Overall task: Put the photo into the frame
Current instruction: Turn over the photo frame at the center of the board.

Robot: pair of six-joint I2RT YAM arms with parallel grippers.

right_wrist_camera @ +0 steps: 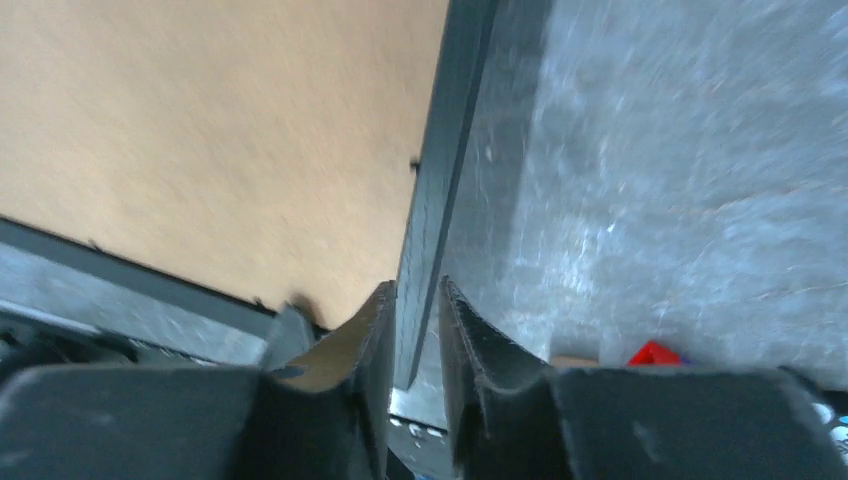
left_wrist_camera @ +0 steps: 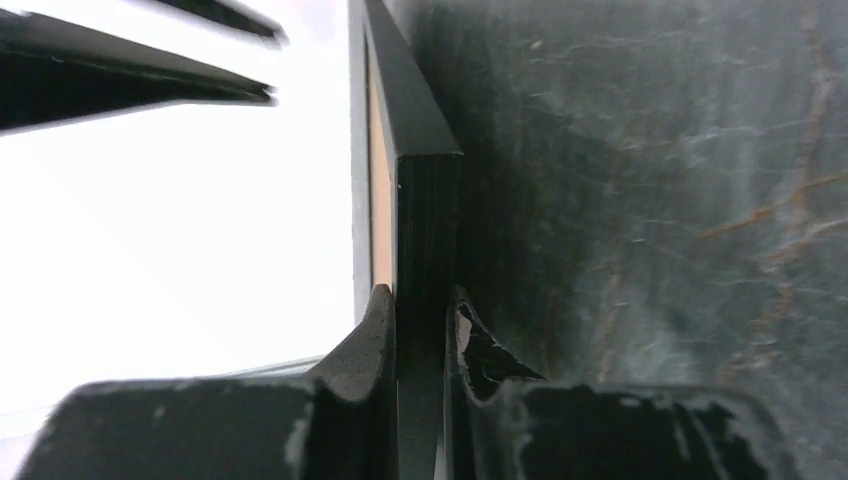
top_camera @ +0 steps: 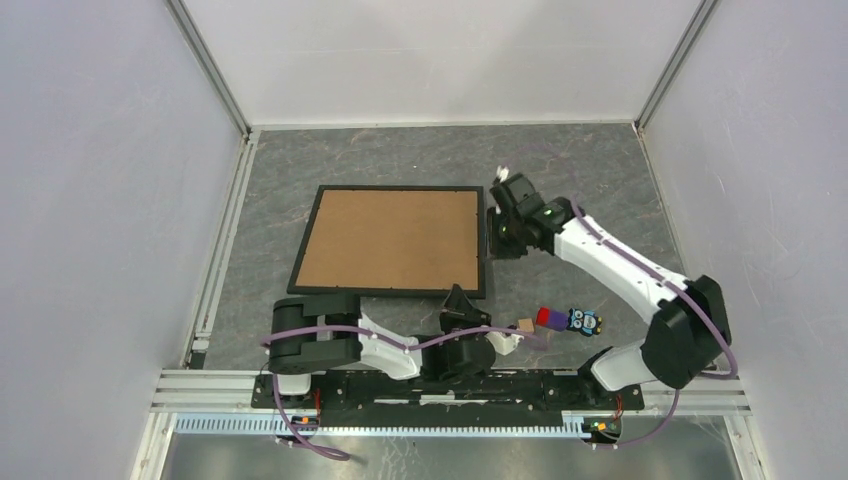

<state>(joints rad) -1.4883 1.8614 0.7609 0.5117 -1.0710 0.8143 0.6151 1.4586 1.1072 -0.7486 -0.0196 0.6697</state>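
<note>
Only the left gripper pinches the black frame (top_camera: 400,188), which is raised at its near edge, mid-table.
The thin rectangular frame holds a matte brown board (top_camera: 390,240). The left gripper (top_camera: 460,297) clamps its 6 o'clock rim, jaws nearly closed, and the right gripper (top_camera: 495,232) is opening by its 3 o'clock rim, over a grey marbled table (top_camera: 560,170).

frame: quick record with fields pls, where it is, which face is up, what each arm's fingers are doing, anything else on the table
frame: black, near edge raised, mid-way across the grey table
face up: brown backing board
left fingers: closed across the frame's near edge, by its near right corner
right fingers: opening by its right edge
photo: not seen in any view
other items: wooden block, red block, small owl toy, near right, apart from the frame
</note>
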